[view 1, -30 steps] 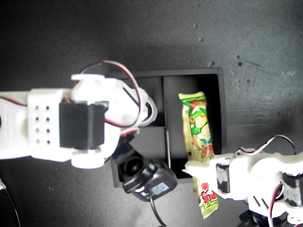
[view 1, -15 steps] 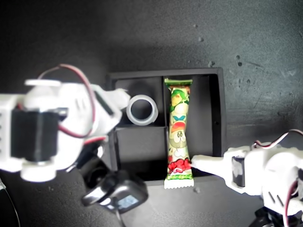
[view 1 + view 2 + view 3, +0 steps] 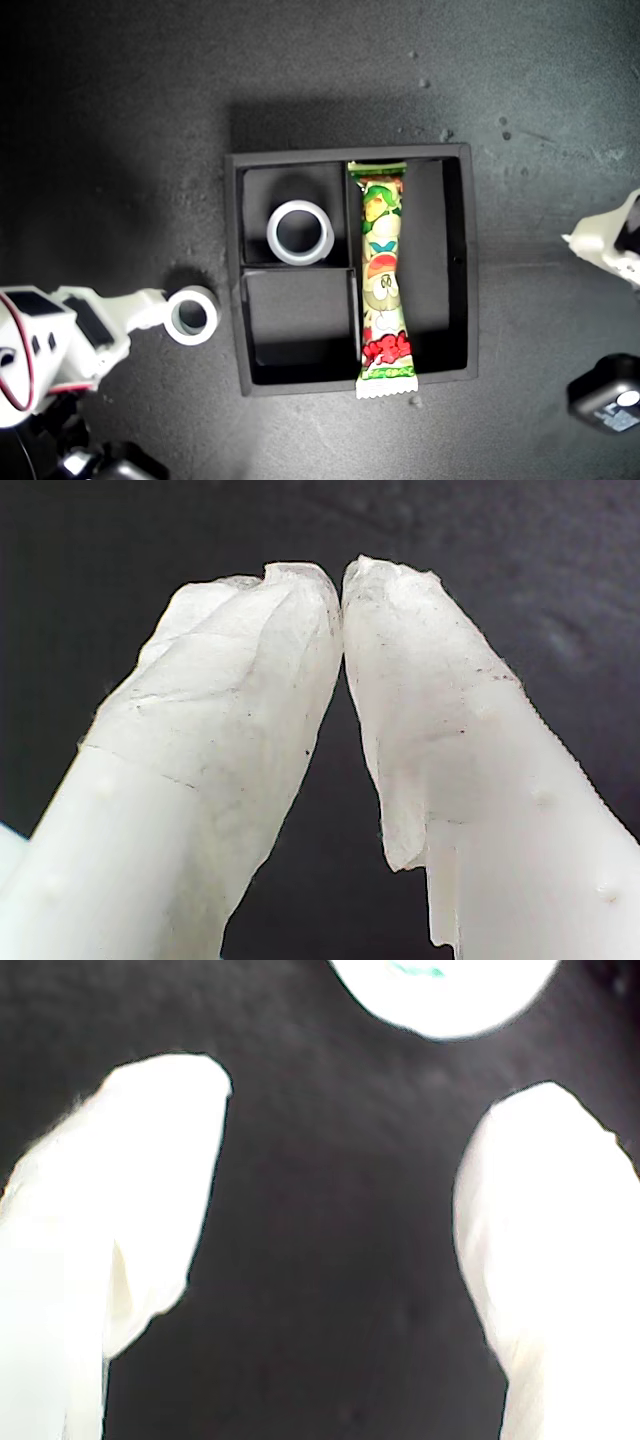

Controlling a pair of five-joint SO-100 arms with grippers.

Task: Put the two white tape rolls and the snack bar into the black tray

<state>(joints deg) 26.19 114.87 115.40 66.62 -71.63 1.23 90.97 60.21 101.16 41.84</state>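
My second end effector [image 3: 360,1085] is wide open and empty. Smaller white tape roll [image 3: 210,318] sits on counter beside black tray [image 3: 232,300], exterior view's left. Likely light, rigid: pinch through core. My first end effector [image 3: 342,580] is closed and empty. Larger tape roll [image 3: 300,259] and snack bar [image 3: 383,280] are in tray.

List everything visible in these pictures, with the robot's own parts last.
black tray: one, matte black, three compartments, middle of the exterior view.
larger tape roll: one, white, in the tray's upper small compartment.
smaller tape roll: one, white with a grey core, on the table just outside the tray, toward the exterior view's left.
snack bar: one, yellow-green with red print, in the long compartment, with its lower end over the tray wall.
table: one, dark, under everything.
arms: two, white; one at the exterior view's lower left beside the smaller tape roll, one at its right edge.
my first gripper: white, jaws shut on nothing.
my second gripper: white, jaws open.
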